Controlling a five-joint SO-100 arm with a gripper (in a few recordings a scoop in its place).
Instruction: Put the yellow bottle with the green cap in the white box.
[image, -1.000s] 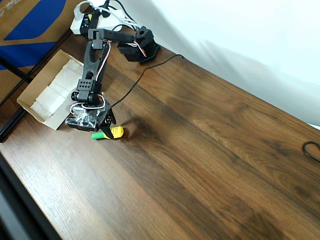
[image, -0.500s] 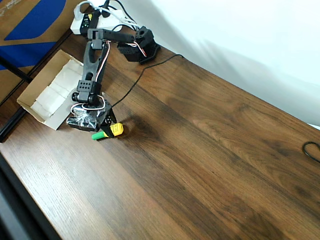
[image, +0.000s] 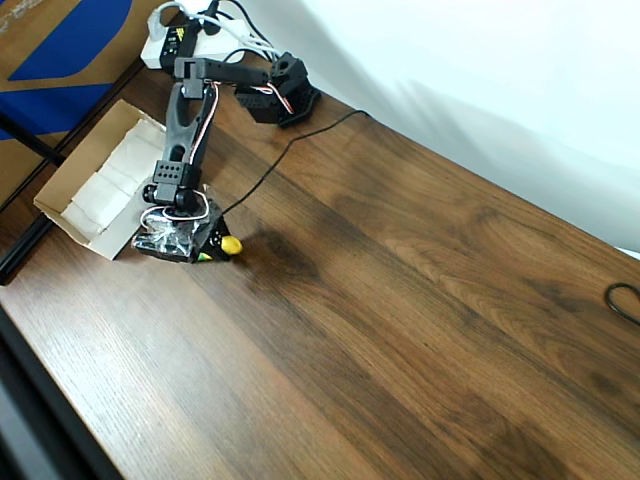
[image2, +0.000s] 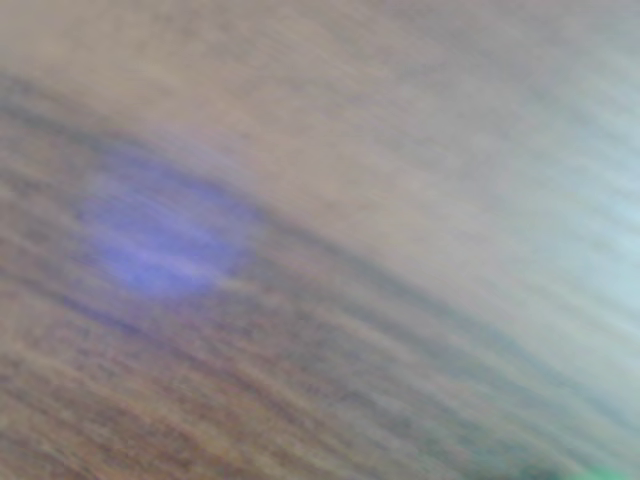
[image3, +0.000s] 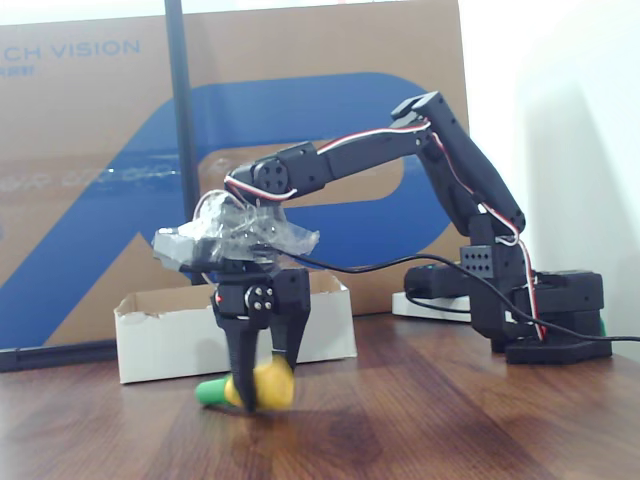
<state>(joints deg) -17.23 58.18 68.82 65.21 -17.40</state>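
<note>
The yellow bottle with the green cap (image3: 262, 383) lies crosswise between my fingers, its cap (image3: 210, 392) pointing left in the fixed view, just above or on the wooden table. My gripper (image3: 258, 396) points down at a slant and is shut on the bottle's body. From overhead, the gripper (image: 222, 249) covers most of the bottle (image: 232, 244), leaving a yellow end showing. The white box (image: 62, 212) sits left of the gripper in the overhead view, close by, with white paper inside; in the fixed view the box (image3: 170, 342) stands right behind the gripper. The wrist view is blurred wood grain.
A big brown-and-blue carton (image: 60, 45) stands behind the box, with a black pole (image3: 180, 130) in front of it. The arm's base (image: 280, 95) and a black cable (image: 285, 150) sit at the back. Open wooden tabletop (image: 420, 320) stretches to the right.
The gripper has closed in on the bottle and shifted slightly up-left toward the box. The green cap, plainly visible overhead before, is now mostly hidden under the gripper.
</note>
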